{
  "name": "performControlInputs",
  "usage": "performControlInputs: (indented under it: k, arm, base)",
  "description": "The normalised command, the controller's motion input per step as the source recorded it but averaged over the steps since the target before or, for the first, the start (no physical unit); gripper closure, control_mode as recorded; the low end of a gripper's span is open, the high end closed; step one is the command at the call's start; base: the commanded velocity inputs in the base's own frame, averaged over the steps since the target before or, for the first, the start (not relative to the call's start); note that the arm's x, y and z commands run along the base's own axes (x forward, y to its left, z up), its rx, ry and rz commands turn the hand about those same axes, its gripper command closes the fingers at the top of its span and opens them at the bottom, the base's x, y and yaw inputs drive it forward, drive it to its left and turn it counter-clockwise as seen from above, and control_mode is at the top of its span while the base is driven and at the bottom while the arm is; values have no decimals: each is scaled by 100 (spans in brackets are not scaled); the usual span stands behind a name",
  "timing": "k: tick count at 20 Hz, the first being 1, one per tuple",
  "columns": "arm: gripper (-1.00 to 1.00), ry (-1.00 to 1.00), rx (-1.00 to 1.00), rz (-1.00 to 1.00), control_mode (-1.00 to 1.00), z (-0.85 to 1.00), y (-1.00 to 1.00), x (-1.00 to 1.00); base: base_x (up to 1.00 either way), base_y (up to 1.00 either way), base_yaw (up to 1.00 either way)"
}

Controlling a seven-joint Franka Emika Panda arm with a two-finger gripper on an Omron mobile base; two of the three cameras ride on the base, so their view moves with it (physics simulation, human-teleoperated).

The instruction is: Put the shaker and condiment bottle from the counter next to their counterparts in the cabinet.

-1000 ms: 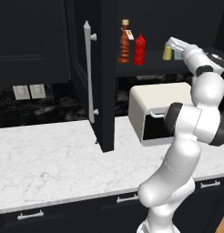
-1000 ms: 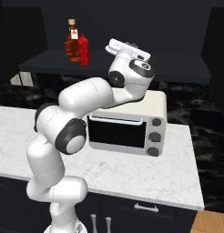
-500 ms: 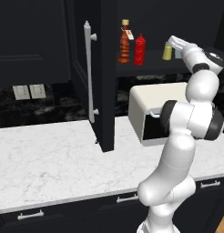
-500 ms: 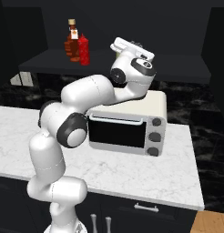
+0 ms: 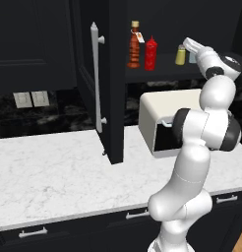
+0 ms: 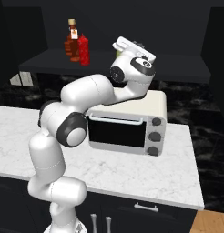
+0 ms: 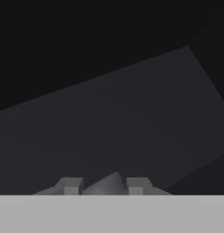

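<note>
— Reaching up to the cabinet (image 5: pixel 113 74) shelf, with the hand (image 5: pixel 191 49) level with the small jars?
— Yes. Closed tight on the shaker (image 7: pixel 107 182): grey cap pinched between the two fingertips (image 7: pixel 70 185), seen along the hand.
— Where exactly?
— Over the dark shelf, just beside the yellowish shaker (image 5: pixel 180 54), on its right from the left base view. Cannot tell whether standing on the shelf or held just above it.
— And the condiment bottle (image 5: pixel 135 45)?
— Upright on the same shelf, close against the red squeeze bottle (image 5: pixel 151 53), well left of both shakers.
— Below?
— Toaster oven (image 6: pixel 127 127) on the counter (image 5: pixel 54 172); cabinet door (image 5: pixel 96 83) swung open.
</note>
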Motion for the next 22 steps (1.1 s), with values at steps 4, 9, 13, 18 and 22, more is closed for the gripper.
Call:
performControlInputs:
  k: [4,9,13,18,22]
  arm:
    - [100,-8,0,20,-100,-8,0,64]
    - [100,-6,0,14,-100,-4,0,40]
    - [-100,-6,0,13,-100,-8,0,46]
    - [-100,-6,0,16,-100,-16,0,42]
    - [-100,-7,0,16,-100,-16,0,33]
  base:
    - [0,0,0]
    - [0,0,0]
    - [0,0,0]
    - [0,0,0]
    - [0,0,0]
